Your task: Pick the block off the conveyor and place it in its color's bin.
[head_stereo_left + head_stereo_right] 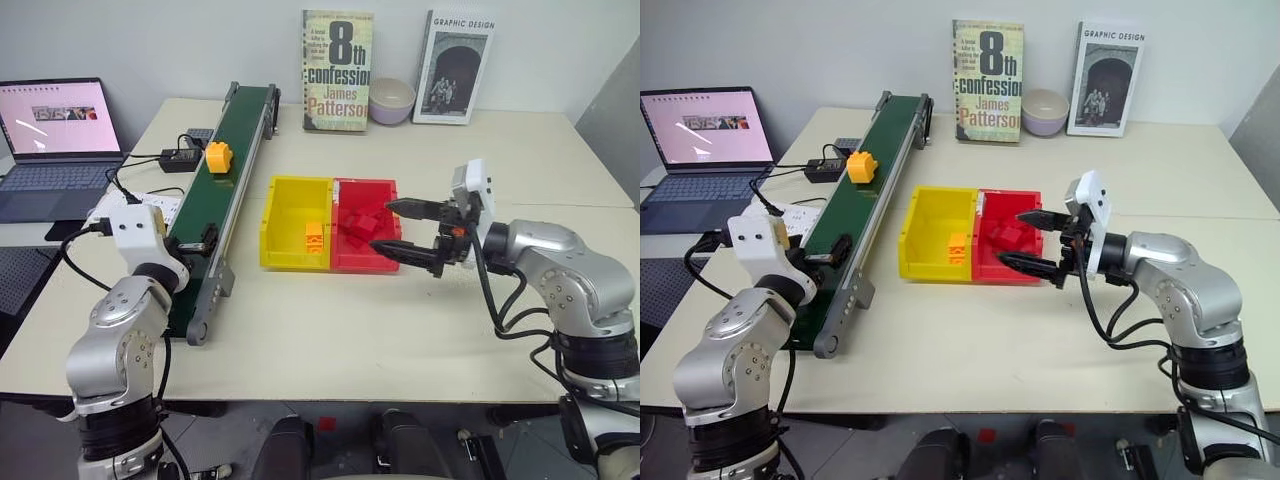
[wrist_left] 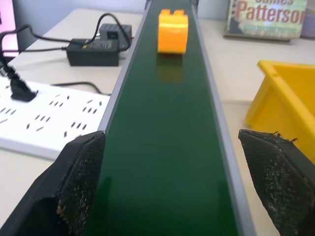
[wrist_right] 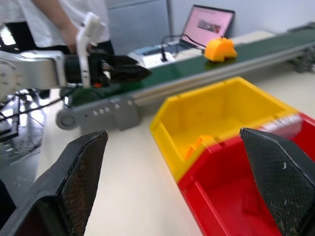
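My left gripper (image 2: 172, 189) straddles the conveyor (image 2: 170, 147), jaws spread, empty. Right gripper (image 1: 415, 232) spread too. Risk: close early on the block (image 2: 173, 31), knock it off.

1. The room is bright and evenly lit from overhead, with soft shadows under the bin (image 1: 296, 222) and along the conveyor (image 1: 232, 170).
2. The laptop (image 1: 58, 118) screen glows washed-out pink.
3. The right wrist view is smeared (the red tray (image 3: 236, 196) especially).
4. The belt shows a faint reflection below the block (image 2: 173, 31).
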{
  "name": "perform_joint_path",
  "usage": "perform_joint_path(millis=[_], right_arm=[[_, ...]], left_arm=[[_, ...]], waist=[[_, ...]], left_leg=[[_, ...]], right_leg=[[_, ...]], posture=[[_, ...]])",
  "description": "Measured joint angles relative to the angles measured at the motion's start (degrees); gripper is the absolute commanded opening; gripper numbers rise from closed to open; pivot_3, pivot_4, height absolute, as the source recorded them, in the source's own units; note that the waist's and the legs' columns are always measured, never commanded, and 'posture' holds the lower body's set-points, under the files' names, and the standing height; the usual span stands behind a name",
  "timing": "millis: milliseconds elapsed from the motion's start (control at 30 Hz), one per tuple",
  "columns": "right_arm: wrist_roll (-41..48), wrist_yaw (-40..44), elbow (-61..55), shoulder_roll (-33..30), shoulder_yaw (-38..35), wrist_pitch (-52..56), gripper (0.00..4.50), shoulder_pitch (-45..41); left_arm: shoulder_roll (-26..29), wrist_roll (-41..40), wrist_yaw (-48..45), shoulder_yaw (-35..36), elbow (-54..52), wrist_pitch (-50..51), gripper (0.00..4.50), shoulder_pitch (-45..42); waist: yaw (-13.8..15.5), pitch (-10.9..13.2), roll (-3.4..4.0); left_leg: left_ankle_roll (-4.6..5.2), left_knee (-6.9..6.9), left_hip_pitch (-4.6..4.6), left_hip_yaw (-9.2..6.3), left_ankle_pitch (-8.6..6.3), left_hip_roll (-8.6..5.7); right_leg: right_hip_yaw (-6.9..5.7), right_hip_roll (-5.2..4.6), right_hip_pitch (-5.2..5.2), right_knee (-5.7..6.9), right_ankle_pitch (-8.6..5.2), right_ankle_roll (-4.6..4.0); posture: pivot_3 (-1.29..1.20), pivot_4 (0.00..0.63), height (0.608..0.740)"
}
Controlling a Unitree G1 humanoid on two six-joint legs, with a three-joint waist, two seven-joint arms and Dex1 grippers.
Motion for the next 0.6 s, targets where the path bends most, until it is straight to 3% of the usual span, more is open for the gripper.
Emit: perform_joint_path(millis=[600], right_arm=[[3.3,-1.9,-3.8,0.7,1.6,2.5,4.50,0.1]], left_arm=[[2.8,2.7,-4.2,-4.0,9.4,-2.4,4.48,-4.9]], waist=[[0.0,0.0,0.00]], left_leg=[[0.00,-0.02,-0.03,-0.04,0.00,0.02]], right_leg=[[-0.01,-0.05,-0.03,0.00,0.00,-0.01]], posture=[[0.00,0.150,0.740]])
